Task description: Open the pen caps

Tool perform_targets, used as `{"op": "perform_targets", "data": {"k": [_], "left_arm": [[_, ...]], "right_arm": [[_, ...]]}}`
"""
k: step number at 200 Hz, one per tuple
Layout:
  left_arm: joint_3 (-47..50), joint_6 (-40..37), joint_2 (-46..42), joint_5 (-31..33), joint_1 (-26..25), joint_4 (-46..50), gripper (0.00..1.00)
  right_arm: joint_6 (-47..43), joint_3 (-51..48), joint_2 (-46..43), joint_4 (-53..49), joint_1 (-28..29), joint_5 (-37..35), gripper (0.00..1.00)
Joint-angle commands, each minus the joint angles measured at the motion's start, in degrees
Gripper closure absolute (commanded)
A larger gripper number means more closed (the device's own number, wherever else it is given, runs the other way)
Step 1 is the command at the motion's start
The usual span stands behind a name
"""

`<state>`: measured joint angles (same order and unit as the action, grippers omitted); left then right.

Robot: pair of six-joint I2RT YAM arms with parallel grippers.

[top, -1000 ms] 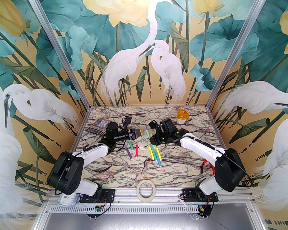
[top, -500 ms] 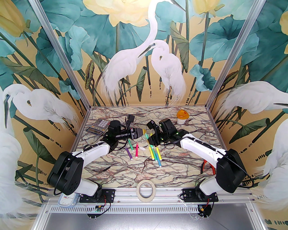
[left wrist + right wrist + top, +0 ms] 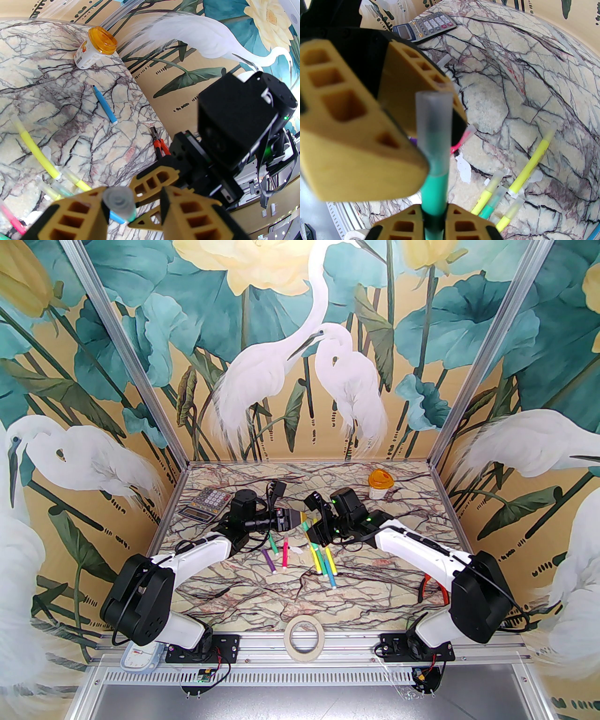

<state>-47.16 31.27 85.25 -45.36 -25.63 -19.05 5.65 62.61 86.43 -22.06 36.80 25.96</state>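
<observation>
The right fingers [image 3: 461, 222] are pinching a teal pen [image 3: 435, 187] by its body, holding it up off the bench [image 3: 365, 605] over the middle, toward the far edge. Its clear cap [image 3: 434, 126] sits between the left fingers [image 3: 77, 211], which are spread: one pad touches it, the other stands off. I'd say this is the cap-gripping step; next they must clamp, then pull straight along the pen. More capped pens [image 3: 323, 563] lie mid-bench

- Left gripper [image 3: 133, 199] and right gripper [image 3: 433, 222], the latter clamped on a green pen [image 3: 434, 187], meet mid-table and bar the way between.
- Pens [image 3: 328, 563] litter the table [image 3: 262, 596] beneath.
- Calculator [image 3: 206, 503], jar [image 3: 380, 483], pliers [image 3: 432, 589] and tape [image 3: 288, 637] sit at the edges.
- Bare marble lies between pens and tape.
</observation>
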Motion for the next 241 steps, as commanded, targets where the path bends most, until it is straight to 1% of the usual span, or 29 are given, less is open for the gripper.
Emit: {"op": "perform_targets", "data": {"k": [1, 71, 82, 92, 105, 117, 124, 131, 154, 197, 215, 241], "left_arm": [[-1.7, -1.2, 1.0, -0.3, -0.7, 1.4, 0.64], [-2.3, -0.9, 1.2, 0.1, -0.8, 2.3, 0.82], [-2.4, -0.8, 1.2, 0.2, -0.8, 2.3, 0.83], [-2.4, -0.7, 1.2, 0.3, -0.7, 2.3, 0.85], [-2.5, -0.5, 1.2, 0.3, -0.7, 2.3, 0.87], [-2.6, -0.3, 1.2, 0.3, -0.8, 2.2, 0.89], [-2.6, -0.1, 1.2, 0.2, -0.8, 2.1, 0.90], [-2.6, 0.0, 1.1, 0.1, -0.8, 1.9, 0.91], [-2.6, 0.7, 0.9, -0.5, -0.8, 1.3, 0.94], [-2.5, 1.4, 0.6, -1.1, -0.9, 0.6, 0.97], [-2.5, 1.4, 0.5, -1.1, -0.8, 0.8, 0.97], [-2.4, 0.8, 0.2, -0.1, -0.9, 1.6, 0.98]], "right_arm": [[-1.3, 0.0, -1.5, 1.2, 0.3, 0.7, 1.00], [-1.8, -0.7, -1.5, 2.0, 0.3, 0.4, 1.00], [-1.9, -0.9, -1.4, 2.2, 0.3, 0.2, 0.99], [-1.9, -1.1, -1.4, 2.4, 0.3, -0.1, 0.95], [-1.8, -1.5, -1.5, 2.8, 0.3, -0.5, 0.88], [-1.8, -2.0, -1.6, 3.4, 0.3, -0.7, 0.80], [-1.6, -2.3, -1.6, 3.9, 0.3, -0.7, 0.73], [-1.5, -2.6, -1.7, 4.4, 0.3, -0.8, 0.69], [-0.9, -3.5, -1.5, 6.5, 0.3, -0.8, 0.64], [0.1, -4.0, -0.1, 9.2, 0.3, -0.3, 0.63], [0.5, -4.2, 0.1, 10.0, 0.3, 0.3, 0.68], [0.4, -4.4, -0.1, 10.0, 0.3, 0.4, 0.79]]}}
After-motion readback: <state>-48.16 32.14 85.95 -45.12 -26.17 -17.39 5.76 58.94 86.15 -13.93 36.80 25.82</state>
